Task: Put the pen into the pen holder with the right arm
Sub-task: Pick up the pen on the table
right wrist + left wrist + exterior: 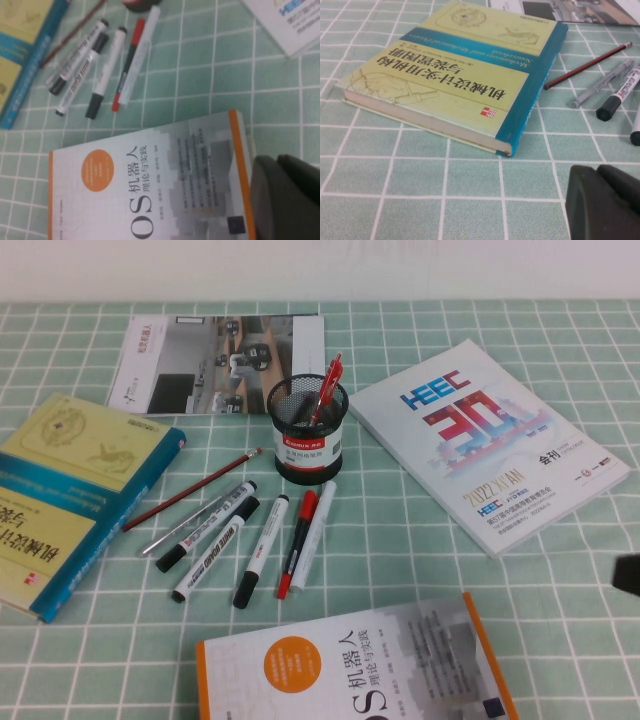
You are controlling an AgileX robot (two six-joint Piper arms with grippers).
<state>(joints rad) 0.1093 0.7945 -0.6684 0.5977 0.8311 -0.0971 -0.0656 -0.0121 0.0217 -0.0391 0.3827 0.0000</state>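
Pen (316, 531) is lying flat mid-desk, touching the red-capped marker (297, 543), just in front of the pen holder (307, 426). Right hand (285, 200) is moving closed above the table, to the right of the orange-edged book (150, 190) at the near edge; left hand (602, 205), can't tell.

The high view looks down at an angle from the robot's side onto the table (420, 540), covering the markers (245, 540), the holder (307, 428) and all books around them.

The left wrist view sits low and close, facing the yellow book (460, 75) near the table's left edge; the left gripper (602, 202) fills one corner.

The right wrist view looks down over the orange-edged book (150, 185), with the right gripper (287, 197) in one corner.

All three views share the markers.
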